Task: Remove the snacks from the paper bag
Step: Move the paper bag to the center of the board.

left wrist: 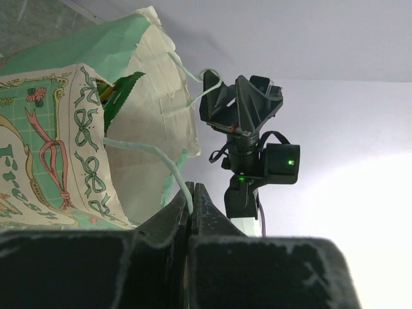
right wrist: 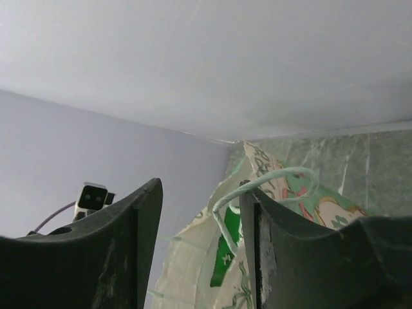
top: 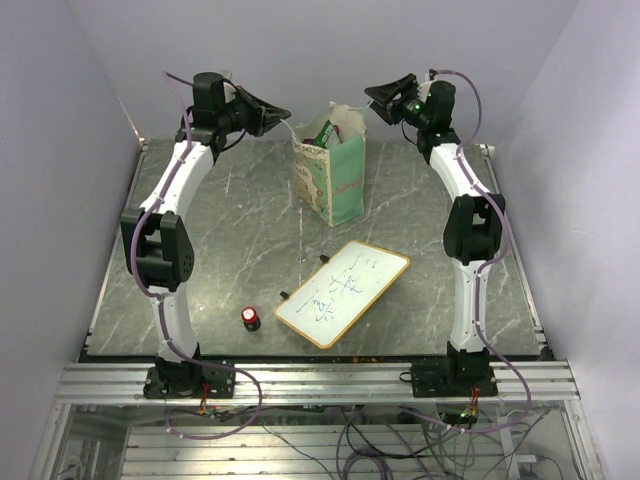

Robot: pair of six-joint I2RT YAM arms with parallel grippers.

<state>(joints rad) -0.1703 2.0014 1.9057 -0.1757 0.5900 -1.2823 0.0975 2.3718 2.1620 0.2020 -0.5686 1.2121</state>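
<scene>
The green paper bag [top: 332,175] stands upright at the back middle of the table, its mouth open. A green-and-white snack packet [top: 323,131] shows inside the mouth, also in the left wrist view [left wrist: 119,95] and the right wrist view [right wrist: 226,251]. My left gripper [top: 283,113] is at the bag's left top edge, shut on one string handle [left wrist: 168,166]. My right gripper [top: 378,100] is open at the bag's right top edge; the other string handle [right wrist: 270,177] loops over its right finger [right wrist: 257,219]. Other packets are hidden in the bag.
A wood-framed whiteboard [top: 343,292] lies flat in the middle front of the table. A small black cylinder with a red cap [top: 250,318] stands to its left. The walls stand close behind the bag.
</scene>
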